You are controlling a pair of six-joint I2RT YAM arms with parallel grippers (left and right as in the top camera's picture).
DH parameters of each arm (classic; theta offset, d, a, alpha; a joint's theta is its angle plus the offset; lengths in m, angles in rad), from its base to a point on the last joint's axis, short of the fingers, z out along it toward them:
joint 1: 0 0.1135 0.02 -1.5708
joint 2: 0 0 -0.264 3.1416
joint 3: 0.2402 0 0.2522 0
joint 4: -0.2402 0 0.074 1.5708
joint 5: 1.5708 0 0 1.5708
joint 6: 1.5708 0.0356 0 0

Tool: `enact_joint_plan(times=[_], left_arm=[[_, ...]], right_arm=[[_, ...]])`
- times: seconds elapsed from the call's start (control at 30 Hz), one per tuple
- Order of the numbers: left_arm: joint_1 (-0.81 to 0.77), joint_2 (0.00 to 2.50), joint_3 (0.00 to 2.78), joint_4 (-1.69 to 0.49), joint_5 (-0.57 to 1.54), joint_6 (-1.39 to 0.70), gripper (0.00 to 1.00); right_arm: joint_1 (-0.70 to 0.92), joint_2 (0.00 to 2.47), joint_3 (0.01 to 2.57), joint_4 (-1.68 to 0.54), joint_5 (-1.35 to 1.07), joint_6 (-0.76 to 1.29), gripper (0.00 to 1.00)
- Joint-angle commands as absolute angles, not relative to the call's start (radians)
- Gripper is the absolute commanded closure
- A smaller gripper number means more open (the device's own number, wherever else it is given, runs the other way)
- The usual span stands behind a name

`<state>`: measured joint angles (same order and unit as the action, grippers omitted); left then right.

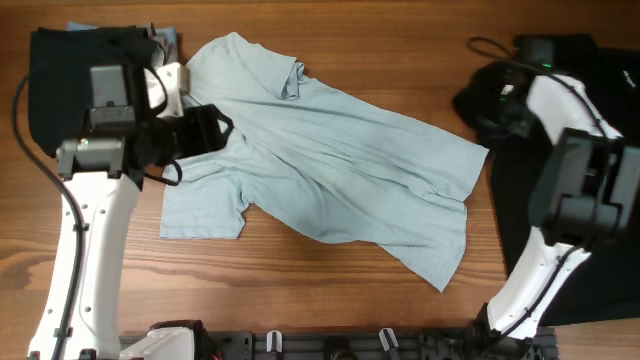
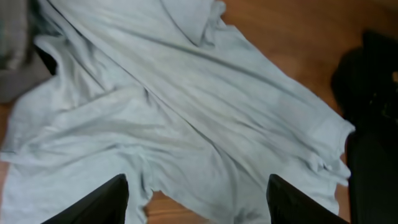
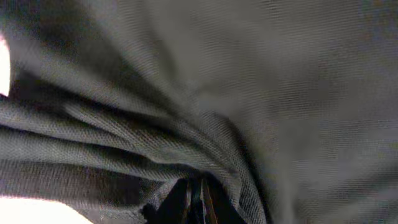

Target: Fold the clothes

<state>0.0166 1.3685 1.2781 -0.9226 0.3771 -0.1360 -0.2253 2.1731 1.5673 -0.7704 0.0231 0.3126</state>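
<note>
The pale light-blue T-shirt (image 1: 330,165) lies spread and wrinkled, slanting across the wooden table, collar at the top left. It fills the left wrist view (image 2: 186,106). My left gripper (image 1: 212,130) is open and empty, hovering over the shirt's left sleeve side; its two fingers (image 2: 199,202) stand wide apart above the cloth. A black T-shirt (image 1: 585,190) lies at the right. My right gripper (image 1: 495,105) is at its bunched left edge, shut on a fold of the black fabric (image 3: 205,124); the closed fingertips (image 3: 196,202) are pressed into it.
A second dark cloth pile (image 1: 55,80) lies at the top left under the left arm, with a bit of blue cloth (image 1: 165,38) beside it. Bare wood (image 1: 300,290) shows in front of the shirt. The arm bases (image 1: 330,345) stand at the front edge.
</note>
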Motion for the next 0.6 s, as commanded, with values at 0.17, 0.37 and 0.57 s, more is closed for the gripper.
enact_joint_plan(times=[0.17, 0.37, 0.57], left_arm=[[-0.033, 1.351, 1.285, -0.931, 0.391, -0.082, 0.22], [-0.033, 1.351, 1.285, -0.879, 0.377, -0.083, 0.19], [-0.033, 1.351, 1.285, -0.876, 0.377, -0.083, 0.14]], right_arm=[[-0.582, 2.2, 1.656, -0.936, -0.115, 0.198, 0.69], [-0.59, 2.077, 1.664, -0.916, -0.456, 0.014, 0.35], [-0.478, 2.062, 1.634, -0.976, -0.438, 0.009, 0.24]])
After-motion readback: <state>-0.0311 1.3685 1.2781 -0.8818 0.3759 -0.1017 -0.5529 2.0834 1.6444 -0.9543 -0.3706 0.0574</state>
